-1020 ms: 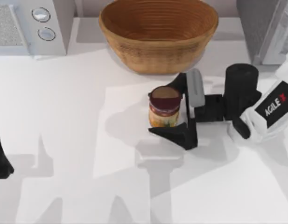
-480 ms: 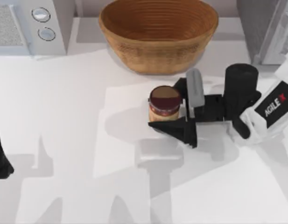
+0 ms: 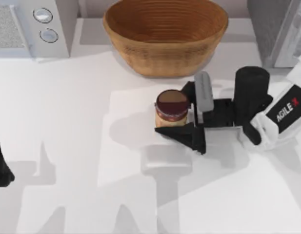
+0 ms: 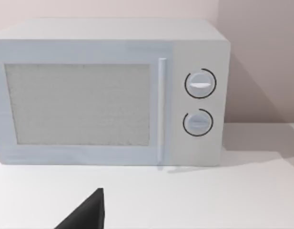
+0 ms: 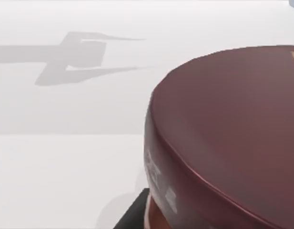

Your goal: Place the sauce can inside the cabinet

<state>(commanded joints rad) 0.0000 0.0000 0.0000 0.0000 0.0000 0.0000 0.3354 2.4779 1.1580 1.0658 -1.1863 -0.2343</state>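
Right gripper (image 3: 182, 113) has its fingers clamped on the sauce can (image 3: 171, 108), gripped upright so it can travel. The cabinet (image 3: 277, 29) sits off behind it. Left gripper (image 3: 0, 168) is parked; can't tell its fingers.

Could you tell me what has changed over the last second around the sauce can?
The right gripper closed its fingers onto the sauce can, the lower finger moving up against the label. The can, basket, cabinet and parked left arm stayed put.

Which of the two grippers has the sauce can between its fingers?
The right gripper, right of table centre in front of the basket: its fingers flank the sauce can. The left gripper sits parked at the table's left edge, nowhere near it.
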